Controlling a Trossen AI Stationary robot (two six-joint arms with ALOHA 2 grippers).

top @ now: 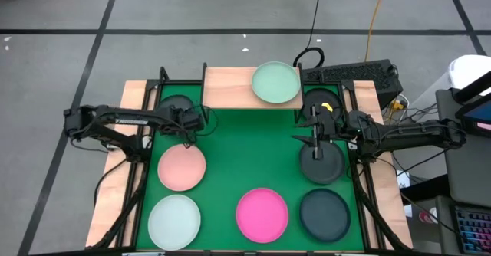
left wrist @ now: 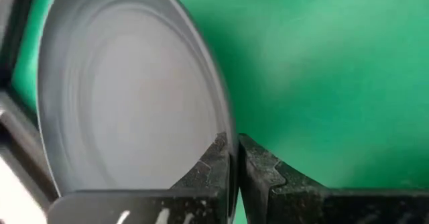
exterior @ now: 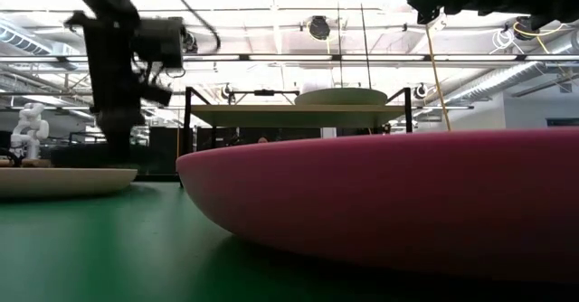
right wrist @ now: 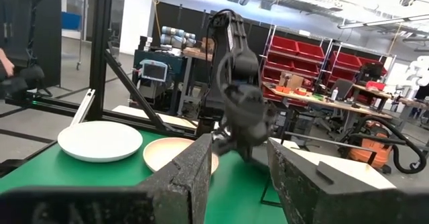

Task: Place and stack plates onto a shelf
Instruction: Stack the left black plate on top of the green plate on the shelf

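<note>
Surface: you have a green mat (top: 245,152) edged by the wooden tabletop (top: 111,187), on grey floor.
Room: the low view shows you ceiling lights and racks behind the table.
Shelf (top: 230,87): at the mat's far edge; a mint green plate (top: 276,82) lies on its right end.
Loose plates: pale pink plate (top: 182,166), whitish plate (top: 174,221), magenta plate (top: 261,214), three dark plates (top: 324,214) on the mat.
Left gripper (left wrist: 233,160): your fingers (left wrist: 208,167) are pinched on the rim of a grey plate (left wrist: 127,96).
Right gripper (right wrist: 238,167): fingers spread apart, holding nothing, above the middle dark plate (top: 322,166).

shelf (top: 230,87) left half free, mint plate (top: 276,82) occupying right, mat (top: 245,156) centre open
</note>
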